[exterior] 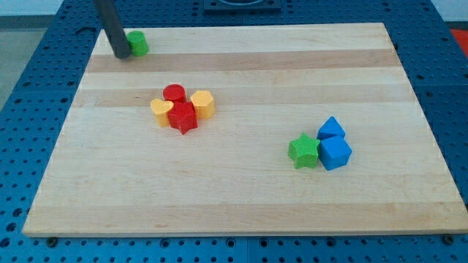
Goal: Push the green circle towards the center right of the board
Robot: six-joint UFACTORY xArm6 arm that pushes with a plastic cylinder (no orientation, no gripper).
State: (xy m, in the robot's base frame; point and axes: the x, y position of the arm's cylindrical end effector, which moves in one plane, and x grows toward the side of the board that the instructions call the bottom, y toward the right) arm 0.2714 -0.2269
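The green circle (137,42) lies near the board's top left corner. My tip (122,55) is at the end of the dark rod, touching or almost touching the green circle's left side. A green star (303,151) lies at the view's lower right, with a blue cube (336,153) beside it and another blue block (330,128) just above.
A cluster sits left of centre: a red circle (174,93), a red star (182,117), a yellow heart (161,111) and a yellow hexagon (202,104). The wooden board (241,197) rests on a blue perforated table.
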